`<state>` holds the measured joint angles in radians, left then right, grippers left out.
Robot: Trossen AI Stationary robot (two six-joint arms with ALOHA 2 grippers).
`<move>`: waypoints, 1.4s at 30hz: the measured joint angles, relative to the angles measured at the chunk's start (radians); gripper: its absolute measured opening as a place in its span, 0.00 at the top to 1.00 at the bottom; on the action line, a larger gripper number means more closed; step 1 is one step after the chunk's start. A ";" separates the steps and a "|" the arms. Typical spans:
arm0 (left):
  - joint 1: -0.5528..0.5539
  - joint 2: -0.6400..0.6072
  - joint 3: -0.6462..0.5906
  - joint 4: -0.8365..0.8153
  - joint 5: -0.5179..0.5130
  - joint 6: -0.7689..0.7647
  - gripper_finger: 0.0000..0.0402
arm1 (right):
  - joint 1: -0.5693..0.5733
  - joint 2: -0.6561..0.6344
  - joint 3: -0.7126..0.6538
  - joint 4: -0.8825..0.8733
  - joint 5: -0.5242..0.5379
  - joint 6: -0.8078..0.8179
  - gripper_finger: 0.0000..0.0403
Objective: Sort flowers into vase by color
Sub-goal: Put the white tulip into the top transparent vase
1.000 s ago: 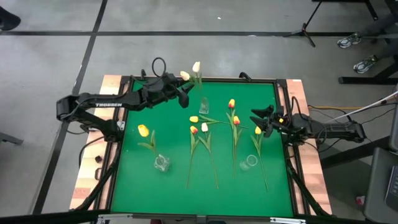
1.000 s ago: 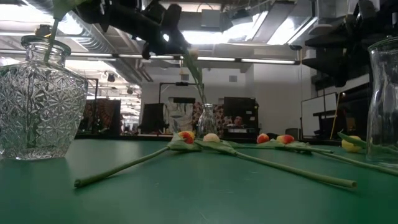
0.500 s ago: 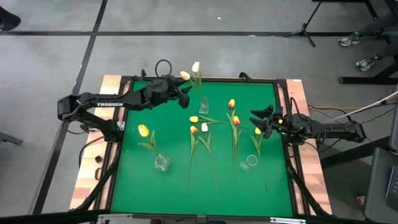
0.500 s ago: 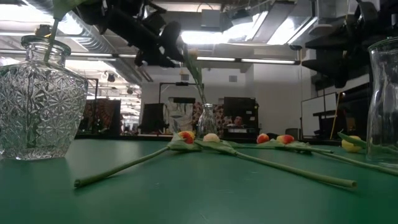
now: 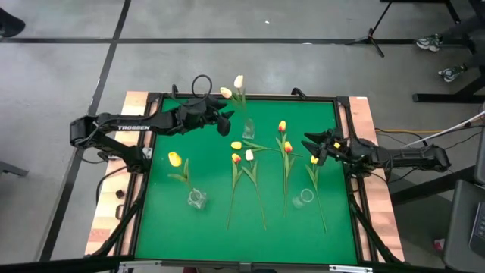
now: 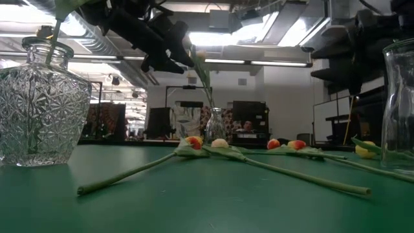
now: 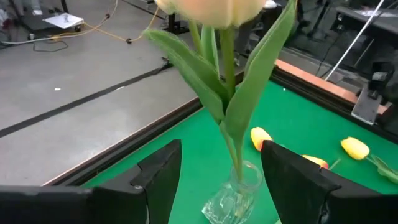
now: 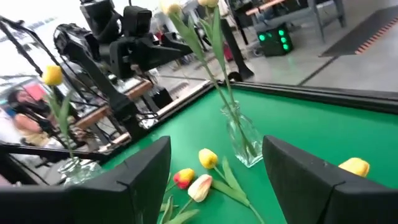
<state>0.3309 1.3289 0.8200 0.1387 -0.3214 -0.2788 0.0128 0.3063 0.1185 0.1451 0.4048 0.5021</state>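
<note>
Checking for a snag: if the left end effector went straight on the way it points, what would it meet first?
Probably the white tulips' stems and leaves standing in the small glass vase, dead ahead between the open left end effector fingers; depth is unclear.

Two cream tulips (image 5: pixel 236 86) upright in a slim glass vase (image 5: pixel 248 128) near the mat's far edge. One yellow tulip (image 5: pixel 175 160) standing in a faceted vase (image 5: pixel 197 199) at left. Six more tulips (image 5: pixel 261 155) lying flat mid-mat, stems fanned toward the near edge: yellow, white, orange-red heads. Third vase (image 5: pixel 303 198) at right, holding nothing.
</note>
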 joint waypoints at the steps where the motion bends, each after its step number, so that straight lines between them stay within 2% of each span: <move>1: 0.000 0.000 0.000 -0.004 0.001 0.000 0.46 | 0.000 0.035 0.024 -0.004 0.005 0.001 0.37; 9: 0.000 -0.025 0.000 -0.088 0.002 0.000 0.46 | 0.000 0.446 0.359 -0.263 0.022 0.041 0.37; 20: 0.000 -0.155 0.001 -0.356 0.002 -0.064 0.46 | 0.000 1.031 0.809 -0.470 -0.269 0.100 0.37; 26: 0.000 -0.204 0.001 -0.395 0.001 -0.086 0.46 | 0.001 1.259 0.951 -0.569 -0.295 0.162 0.37; 33: 0.000 -0.208 0.001 -0.391 0.000 -0.095 0.46 | 0.001 1.420 0.983 -0.592 -0.345 0.270 0.37; 42: 0.000 -0.208 0.001 -0.393 -0.002 -0.106 0.46 | 0.001 1.475 0.983 -0.518 -0.303 0.307 0.37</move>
<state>0.3305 1.1210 0.8207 -0.2543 -0.3229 -0.3846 0.0135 1.7814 1.1011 -0.3731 0.1020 0.8095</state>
